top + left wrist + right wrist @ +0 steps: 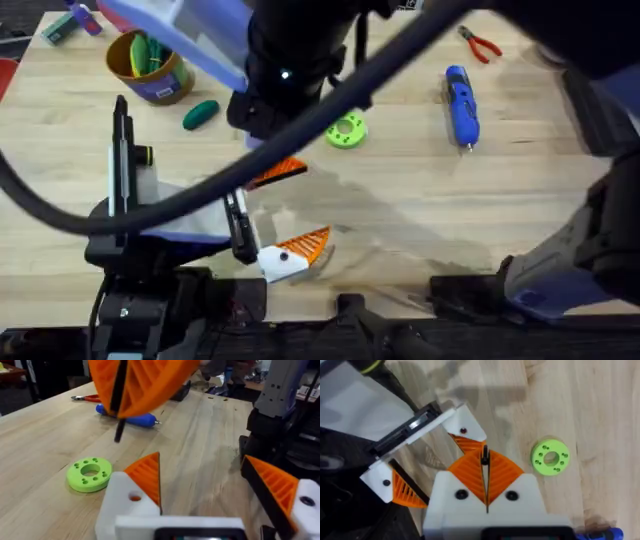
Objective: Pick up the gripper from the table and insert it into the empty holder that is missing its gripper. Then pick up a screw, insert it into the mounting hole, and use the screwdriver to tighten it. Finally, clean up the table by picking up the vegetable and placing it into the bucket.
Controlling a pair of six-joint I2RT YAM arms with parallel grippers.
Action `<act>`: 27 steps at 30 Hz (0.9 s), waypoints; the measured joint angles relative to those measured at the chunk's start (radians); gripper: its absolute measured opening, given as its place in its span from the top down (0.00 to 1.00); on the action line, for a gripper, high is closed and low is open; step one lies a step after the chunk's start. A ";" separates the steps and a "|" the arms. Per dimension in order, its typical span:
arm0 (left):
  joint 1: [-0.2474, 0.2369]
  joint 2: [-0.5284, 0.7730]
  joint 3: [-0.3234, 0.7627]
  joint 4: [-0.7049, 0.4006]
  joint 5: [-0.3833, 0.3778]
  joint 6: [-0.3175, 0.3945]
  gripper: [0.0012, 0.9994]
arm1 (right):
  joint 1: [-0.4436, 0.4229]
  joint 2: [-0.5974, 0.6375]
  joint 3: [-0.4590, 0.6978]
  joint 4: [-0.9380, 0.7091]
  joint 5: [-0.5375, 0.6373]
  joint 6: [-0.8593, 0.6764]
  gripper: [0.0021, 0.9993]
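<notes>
The right claw is held pads-together on a thin black screw, poised above the left claw, which is spread open mid-tabletop.

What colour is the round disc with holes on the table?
Bright green disc, clearest in the left wrist view.

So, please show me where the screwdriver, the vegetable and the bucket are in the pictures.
the screwdriver (461,103): overhead view, on the middle of its blue body.
the vegetable (200,114): overhead view, on the middle of its dark green body.
the bucket (163,82): overhead view, on its golden-brown outer wall.
</notes>
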 joint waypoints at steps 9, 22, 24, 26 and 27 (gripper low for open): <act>0.000 0.000 0.000 0.000 0.000 0.000 0.01 | 0.027 0.034 0.000 0.005 -0.013 -0.066 1.00; 0.000 0.000 0.000 0.000 0.000 0.000 0.01 | 0.055 0.045 0.000 -0.006 -0.014 -0.119 1.00; 0.000 0.000 0.000 0.000 0.000 0.000 0.01 | 0.056 0.045 0.000 -0.006 -0.014 -0.124 1.00; 0.000 0.000 0.000 0.000 0.000 0.000 0.01 | 0.056 0.045 0.000 -0.005 -0.014 -0.129 1.00; 0.000 0.000 0.000 0.000 0.000 0.000 0.01 | 0.056 0.045 0.000 -0.006 -0.014 -0.130 1.00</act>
